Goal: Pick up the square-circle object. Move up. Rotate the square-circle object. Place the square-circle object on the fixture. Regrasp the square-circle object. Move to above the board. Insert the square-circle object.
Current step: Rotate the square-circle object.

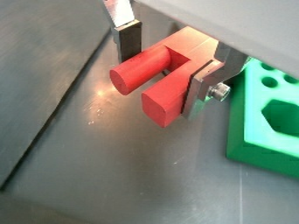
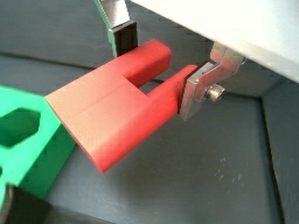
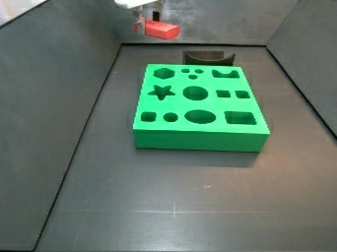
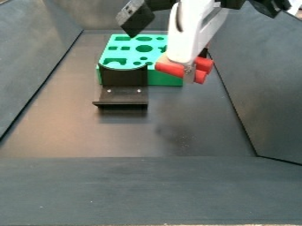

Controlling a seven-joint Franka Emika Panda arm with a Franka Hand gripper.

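**Red piece held in the air, off the fixture and off the board**

- The square-circle object [image 1: 158,77] is clamped between the two silver fingers [image 1: 128,37] of the gripper [image 1: 166,54]; the plates are pressed against its flanks in both wrist views, so the grip is judged closed on the piece, not loose.
- Long axis: seen running out from between the fingers, across the closing direction. Two prongs project at the free end, one round [image 1: 138,68], one square [image 1: 170,98]. In a wrist view the blocky end [image 2: 107,109] is shown instead, sticking well past the pads.
- Position: the piece is carried clear of the floor. In a side view it [image 4: 183,67] hangs beside the fixture [image 4: 122,94], apart from it, no contact. In a side view it [image 3: 162,30] is seen beyond the far edge of the board [image 3: 198,136], near the fixture [image 3: 207,57].
- Key relation for the next move: the fixture's notch is below and to one side of the piece, so a sideways shift and a descent are judged necessary before set-down. Whether the axis is already lined up with the notch cannot be told.
- Containers: the board's shaped holes are all seen empty in a side view; nothing is seated in the fixture notch.
- Stage judged: lifted, set-down on the fixture not yet done.
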